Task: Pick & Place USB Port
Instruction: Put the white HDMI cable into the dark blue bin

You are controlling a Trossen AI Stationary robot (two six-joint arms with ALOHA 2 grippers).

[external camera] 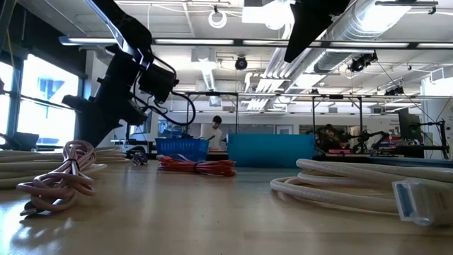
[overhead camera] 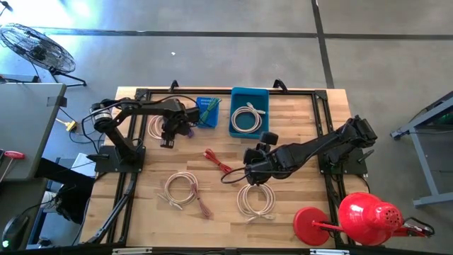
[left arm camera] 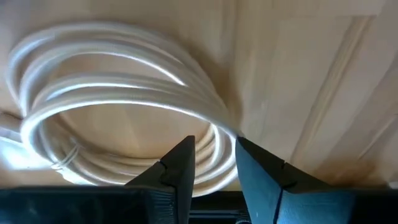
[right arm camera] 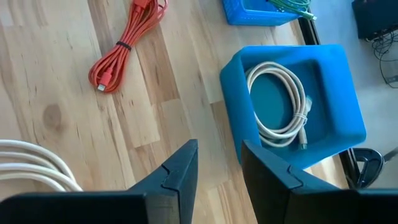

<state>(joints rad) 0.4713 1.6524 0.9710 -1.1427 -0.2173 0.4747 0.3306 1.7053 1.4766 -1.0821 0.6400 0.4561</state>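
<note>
Several coiled cables lie flat on the wooden table. My left gripper (overhead camera: 168,136) (left arm camera: 214,165) is open and low at the right edge of a white coil (overhead camera: 156,126) (left arm camera: 118,99), one finger on each side of its strands. My right gripper (overhead camera: 250,167) (right arm camera: 219,168) is open and empty, hovering above bare wood between the red cable (overhead camera: 218,161) (right arm camera: 121,46) and a white coil (overhead camera: 256,200) (right arm camera: 31,163). A blue bin (overhead camera: 249,112) (right arm camera: 339,99) holds another white cable (right arm camera: 280,106). My left gripper comes down from above with its fingers (left arm camera: 177,168) standing across the coil's bundled strands (left arm camera: 214,146), which lie on the table between them. I cannot tell whether the fingers touch the strands.
A small blue basket (overhead camera: 207,110) with green cable stands left of the bin. A pinkish coil (overhead camera: 180,190) (external camera: 56,177) lies near the front, the white coil's connector (external camera: 417,200) at front right. A red lamp (overhead camera: 354,218) sits at the near right corner. Black frame rails edge the table.
</note>
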